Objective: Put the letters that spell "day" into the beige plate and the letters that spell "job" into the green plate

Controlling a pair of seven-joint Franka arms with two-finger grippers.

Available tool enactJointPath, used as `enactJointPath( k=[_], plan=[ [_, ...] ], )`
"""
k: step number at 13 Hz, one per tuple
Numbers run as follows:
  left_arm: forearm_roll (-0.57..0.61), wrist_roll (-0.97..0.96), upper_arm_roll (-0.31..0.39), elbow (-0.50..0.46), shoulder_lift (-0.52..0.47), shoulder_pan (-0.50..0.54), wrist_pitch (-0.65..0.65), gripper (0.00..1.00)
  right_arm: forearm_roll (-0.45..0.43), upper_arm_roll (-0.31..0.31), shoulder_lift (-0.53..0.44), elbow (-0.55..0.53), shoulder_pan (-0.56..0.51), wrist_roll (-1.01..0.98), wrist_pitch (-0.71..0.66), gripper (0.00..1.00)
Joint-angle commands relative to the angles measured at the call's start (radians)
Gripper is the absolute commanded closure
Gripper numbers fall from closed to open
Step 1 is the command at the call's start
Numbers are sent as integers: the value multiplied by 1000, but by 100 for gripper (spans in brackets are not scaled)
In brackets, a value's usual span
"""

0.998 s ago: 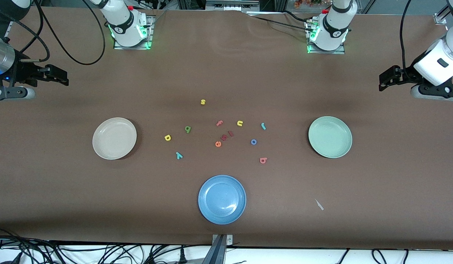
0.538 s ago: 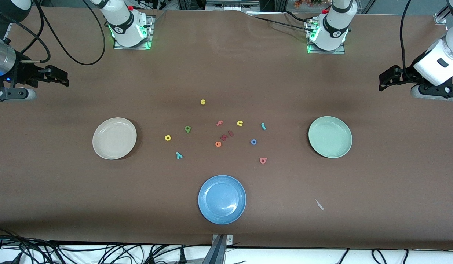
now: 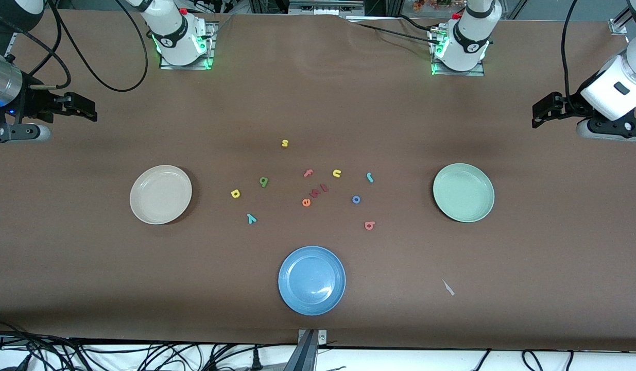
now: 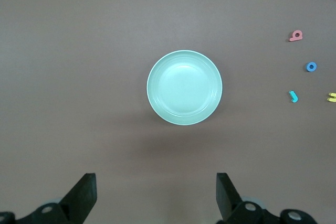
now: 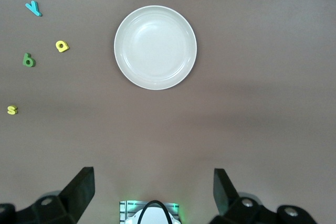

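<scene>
Near the right arm's end sits the beige plate (image 3: 160,194) (image 5: 155,47), holding nothing. Beside it lie the yellow a (image 3: 235,194) (image 5: 62,46), green d (image 3: 263,181) (image 5: 28,60) and teal y (image 3: 252,218) (image 5: 33,8). The green plate (image 3: 463,192) (image 4: 184,87) near the left arm's end also holds nothing. Close to it lie the teal j (image 3: 370,177) (image 4: 293,96), blue o (image 3: 356,199) (image 4: 311,66) and salmon b (image 3: 369,225) (image 4: 296,36). My left gripper (image 3: 542,113) (image 4: 156,182) hangs open high over its table end. My right gripper (image 3: 83,105) (image 5: 153,177) hangs open over the other end.
A blue plate (image 3: 311,280) lies nearest the front camera, at mid-table. Spare letters lie among the rest: a yellow s (image 3: 285,143), a pink f (image 3: 308,173), a yellow u (image 3: 337,173) and an orange e (image 3: 306,202). A small white scrap (image 3: 448,287) lies toward the left arm's end.
</scene>
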Motion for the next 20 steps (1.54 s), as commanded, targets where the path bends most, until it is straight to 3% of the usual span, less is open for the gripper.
enactJointPath(
  k=[1,16,20],
  plan=[
    [-2,17,-4,-8,-9,6,-1,0,-4,0,4,21,-2,8,-19,0],
    [-22,14,-5,-8,20,-11,-7,0,2,2,12,21,1,9,-19,0],
    [-54,8,-57,-1,83,-25,-21,0,-3,2,12,21,1,8,-16,0]
  ],
)
